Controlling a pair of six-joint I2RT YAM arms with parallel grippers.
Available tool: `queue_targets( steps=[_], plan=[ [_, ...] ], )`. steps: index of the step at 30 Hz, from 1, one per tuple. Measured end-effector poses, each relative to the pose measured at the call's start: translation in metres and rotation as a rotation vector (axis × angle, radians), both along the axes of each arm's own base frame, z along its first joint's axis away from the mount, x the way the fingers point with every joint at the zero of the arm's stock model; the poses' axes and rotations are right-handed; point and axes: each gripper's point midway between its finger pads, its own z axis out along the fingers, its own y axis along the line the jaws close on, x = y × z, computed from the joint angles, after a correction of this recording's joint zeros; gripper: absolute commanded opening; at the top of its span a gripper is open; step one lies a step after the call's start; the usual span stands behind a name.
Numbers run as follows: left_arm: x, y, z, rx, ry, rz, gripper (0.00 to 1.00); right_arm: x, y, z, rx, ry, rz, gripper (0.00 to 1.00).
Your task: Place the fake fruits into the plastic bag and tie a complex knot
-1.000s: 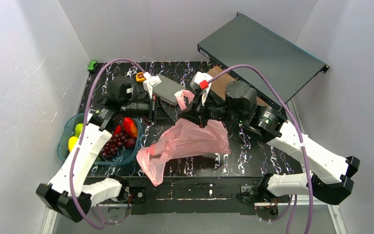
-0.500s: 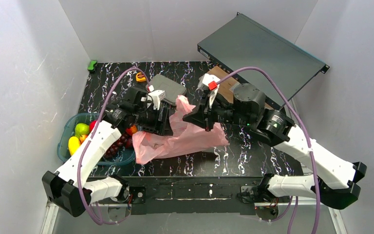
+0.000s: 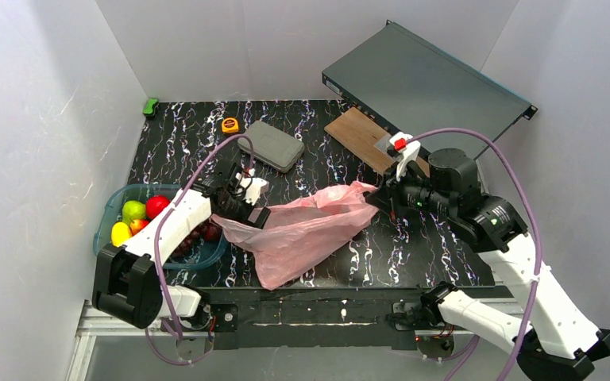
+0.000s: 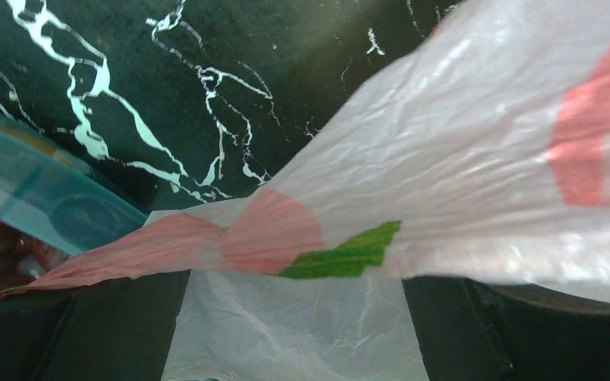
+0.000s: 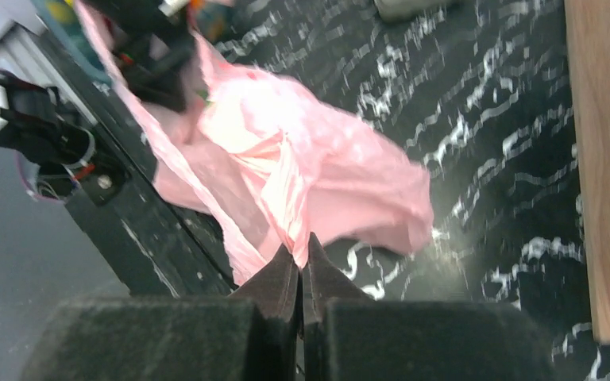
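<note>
The pink plastic bag [image 3: 310, 230] lies stretched across the middle of the table. My right gripper [image 5: 302, 248] is shut on a bunched fold of the plastic bag [image 5: 318, 175] at its right end. At the bag's left end my left gripper [image 4: 298, 333] is open. Its dark fingers [image 4: 79, 333] stand wide apart, with loose film of the plastic bag [image 4: 461, 159] draped between and over them. The fake fruits [image 3: 156, 206] sit in a teal tub [image 3: 110, 216] at the left: a green one, a red one, a yellow one and dark grapes [image 3: 191, 238]. No knot is in view.
A grey flat case [image 3: 276, 145], an orange tape measure [image 3: 229, 125] and a small green object [image 3: 151, 105] lie at the back left. A wooden board [image 3: 361, 135] and a dark flat unit [image 3: 425, 83] stand at the back right. The teal tub's rim [image 4: 40, 190] is beside the left gripper.
My left gripper has opened and come down toward the near left beside the tub. The right gripper has pulled its end of the bag rightward, and the bag now lies drawn out.
</note>
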Motion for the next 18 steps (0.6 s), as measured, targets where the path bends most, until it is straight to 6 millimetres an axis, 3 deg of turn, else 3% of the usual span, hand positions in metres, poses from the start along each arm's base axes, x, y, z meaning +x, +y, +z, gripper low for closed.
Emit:
queue_targets(
  steps=[1,3,6,8,13,14,18],
  plan=[
    [0.001,-0.001,0.000,-0.006,-0.006,-0.021,0.97,0.001,-0.005,-0.009,-0.021,0.022,-0.015,0.04],
    [0.002,-0.004,0.001,-0.023,-0.023,-0.078,0.95,0.002,-0.013,-0.029,-0.074,0.072,-0.033,0.20],
    [0.000,-0.014,0.007,-0.054,-0.062,-0.176,0.84,0.000,-0.016,-0.049,-0.136,0.128,-0.020,0.73],
    [-0.001,-0.023,0.018,-0.086,-0.107,-0.238,0.64,0.003,-0.016,-0.056,-0.168,0.130,-0.007,0.96],
    [-0.004,-0.053,0.070,-0.182,-0.294,-0.387,0.20,0.018,-0.020,-0.053,-0.236,0.079,-0.016,0.98],
    [-0.005,-0.058,0.077,-0.196,-0.316,-0.406,0.15,0.023,-0.019,-0.048,-0.241,0.059,-0.024,0.98],
    [-0.011,-0.069,0.091,-0.227,-0.358,-0.464,0.11,0.038,-0.016,-0.020,-0.229,-0.040,-0.029,0.98]
  ],
)
